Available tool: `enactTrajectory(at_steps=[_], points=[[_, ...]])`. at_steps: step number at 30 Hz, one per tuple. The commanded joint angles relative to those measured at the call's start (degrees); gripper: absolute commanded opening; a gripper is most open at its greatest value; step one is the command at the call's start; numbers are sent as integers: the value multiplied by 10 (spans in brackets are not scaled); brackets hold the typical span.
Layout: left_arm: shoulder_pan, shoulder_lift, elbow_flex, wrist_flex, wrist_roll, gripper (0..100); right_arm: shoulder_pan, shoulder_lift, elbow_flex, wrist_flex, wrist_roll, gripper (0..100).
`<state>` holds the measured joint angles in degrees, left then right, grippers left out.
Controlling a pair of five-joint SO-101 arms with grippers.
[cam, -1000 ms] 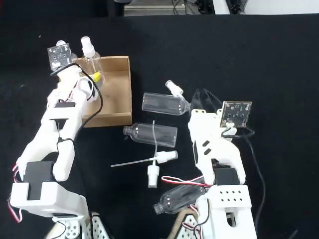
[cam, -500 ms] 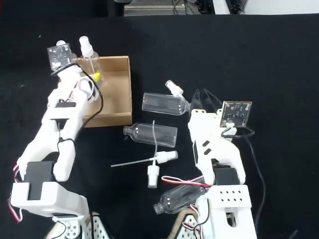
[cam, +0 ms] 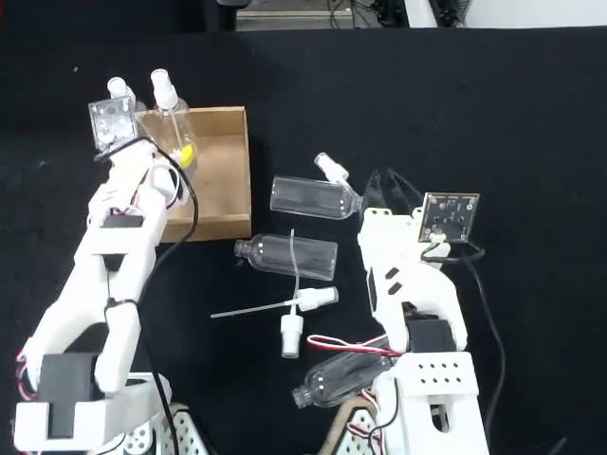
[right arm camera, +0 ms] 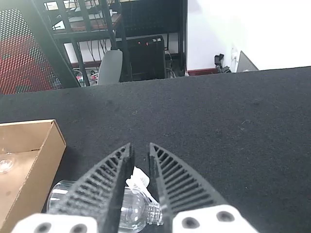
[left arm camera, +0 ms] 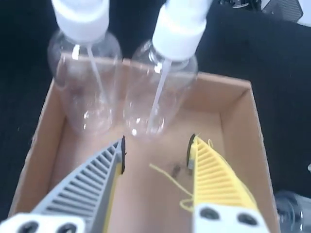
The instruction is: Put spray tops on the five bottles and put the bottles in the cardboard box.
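Two clear bottles with white spray tops [cam: 116,87] [cam: 163,85] stand upright in the far left corner of the cardboard box [cam: 224,185]. My left gripper [left arm camera: 156,145] hangs open over the box floor [left arm camera: 238,126], its tips just short of the right-hand bottle [left arm camera: 158,92], with nothing between them. A capless bottle [cam: 311,197] lies right of the box, with a loose spray top [cam: 332,168] by it. Another capless bottle [cam: 286,256] lies below it. My right gripper [cam: 389,182] sits beside the first bottle's neck [right arm camera: 146,213], shut and empty.
Two loose spray tops [cam: 316,298] [cam: 291,334] with long thin tubes lie mid-table. A third capless bottle [cam: 341,377] lies against the right arm's base among red and white wires. The far and right parts of the black table hold nothing.
My left arm has drawn back a little from the two standing bottles, uncovering the left bottle's top; the right one shifted slightly left. The right arm has not moved.
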<state>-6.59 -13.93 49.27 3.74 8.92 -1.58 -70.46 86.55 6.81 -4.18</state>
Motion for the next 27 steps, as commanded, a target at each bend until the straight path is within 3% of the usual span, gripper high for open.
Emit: enactTrajectory(at_steps=[1,6,11,14,18,23,27], points=[[1,-53,-11,75,-16,213,-8,5,-3,-16,7,36],[1,-109,-26,249,-23,213,-16,5,-5,-15,8,36],[7,-185,0,341,-25,213,-40,5,-5,-4,9,36],[3,-226,51,342,-20,213,-43,5,-29,42,9,36],[7,-276,142,286,-20,213,-77,6,-87,140,43,36],[7,-341,213,223,-7,213,-178,6,-138,255,131,36],[3,-384,246,216,37,213,-233,10,-183,338,153,79]])
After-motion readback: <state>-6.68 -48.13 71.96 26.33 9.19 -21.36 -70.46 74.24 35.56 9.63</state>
